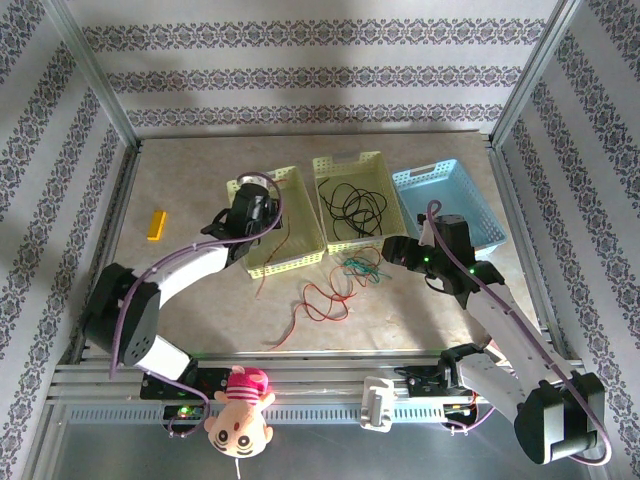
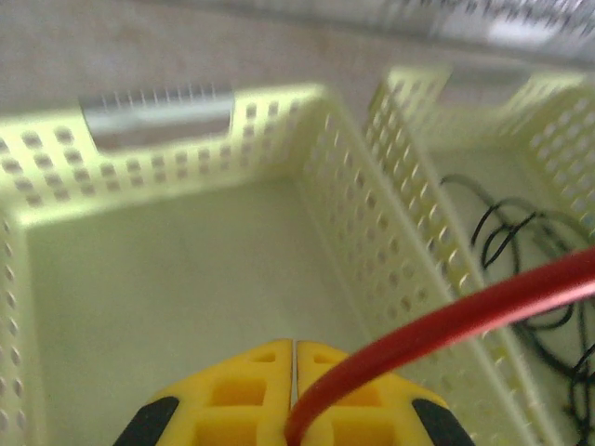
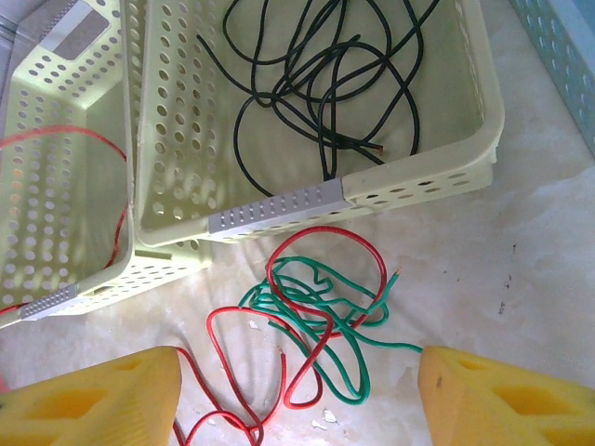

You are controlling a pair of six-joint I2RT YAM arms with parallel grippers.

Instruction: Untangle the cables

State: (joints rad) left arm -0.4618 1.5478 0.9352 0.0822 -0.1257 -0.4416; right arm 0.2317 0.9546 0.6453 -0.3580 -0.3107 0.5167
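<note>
My left gripper (image 1: pixel 255 212) hangs over the left pale-yellow basket (image 1: pixel 290 262), shut on a red cable (image 2: pixel 446 325) that leaves the closed yellow fingers (image 2: pixel 251 390) toward the right. That red cable (image 1: pixel 320 300) trails over the basket's front wall onto the table. Apart from it, a green cable (image 3: pixel 391 342) tangles with loops of another red cable (image 3: pixel 331 230). My right gripper (image 3: pixel 297 400) hovers open just above this tangle with nothing between its fingers. Black cables (image 3: pixel 325 84) lie coiled in the middle basket (image 1: pixel 345 160).
A blue basket (image 1: pixel 450 205) stands right of the middle one. A yellow block (image 1: pixel 156 224) lies at the far left of the table. A doll (image 1: pixel 240 410) hangs at the near rail between the arm bases. Metal frame posts border the table.
</note>
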